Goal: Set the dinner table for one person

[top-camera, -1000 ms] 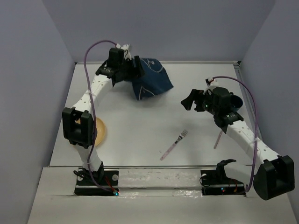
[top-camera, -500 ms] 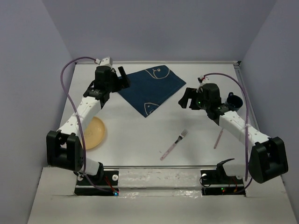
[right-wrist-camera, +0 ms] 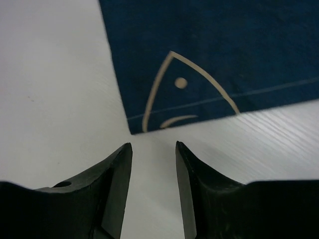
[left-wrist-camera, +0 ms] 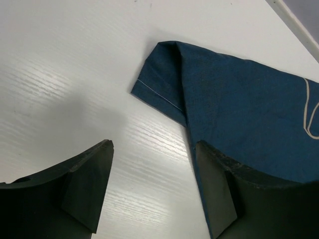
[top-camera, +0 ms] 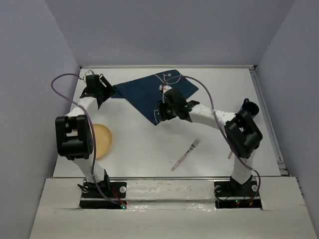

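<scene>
The white dinner table carries a navy placemat with pale whale drawings, spread flat at the back. My left gripper stands open at the mat's left corner. In the left wrist view that corner is folded over, and the left gripper has bare table between its fingers, the right finger over the mat's edge. My right gripper hovers at the mat's near corner. In the right wrist view the right gripper is partly open just short of the corner, holding nothing.
A tan plate lies at the near left, partly behind the left arm. A pink-handled fork lies near the middle front. A dark blue cup stands at the right, with another pink-handled utensil below it, mostly hidden.
The placemat went from a bunched heap in the left gripper to lying spread flat. The left gripper let go and moved left. The right arm swung left to the near corner, its jaws narrowing.
</scene>
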`<action>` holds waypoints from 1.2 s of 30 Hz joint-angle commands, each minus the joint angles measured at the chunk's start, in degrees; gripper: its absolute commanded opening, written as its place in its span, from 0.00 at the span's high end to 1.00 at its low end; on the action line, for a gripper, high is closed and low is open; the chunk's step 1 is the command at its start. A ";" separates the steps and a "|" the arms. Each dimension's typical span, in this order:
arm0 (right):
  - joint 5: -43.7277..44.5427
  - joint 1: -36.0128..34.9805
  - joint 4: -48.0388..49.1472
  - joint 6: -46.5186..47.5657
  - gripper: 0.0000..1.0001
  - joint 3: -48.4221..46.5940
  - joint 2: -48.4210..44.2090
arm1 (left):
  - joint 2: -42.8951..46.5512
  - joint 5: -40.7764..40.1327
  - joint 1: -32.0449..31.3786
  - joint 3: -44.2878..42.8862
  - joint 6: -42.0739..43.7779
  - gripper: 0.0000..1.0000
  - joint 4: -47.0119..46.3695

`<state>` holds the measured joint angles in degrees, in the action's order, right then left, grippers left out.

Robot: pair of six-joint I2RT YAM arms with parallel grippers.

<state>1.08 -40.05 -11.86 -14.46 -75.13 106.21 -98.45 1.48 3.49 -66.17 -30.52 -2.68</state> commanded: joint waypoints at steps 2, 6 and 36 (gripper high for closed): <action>1.82 -4.94 -7.38 9.97 0.54 -12.83 8.64 | -2.35 -0.86 1.96 -3.44 0.11 0.25 -1.98; 4.09 -6.35 -12.83 13.14 0.51 -19.42 14.53 | -4.54 -0.86 3.19 -5.10 0.46 0.38 -1.46; 21.42 -6.88 -7.74 13.49 1.00 -10.48 -0.83 | -7.19 22.68 3.90 -1.34 -9.72 0.12 -11.11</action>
<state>19.57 -46.87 -23.83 -1.69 -87.11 110.65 -107.83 13.34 7.62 -71.33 -33.12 -5.13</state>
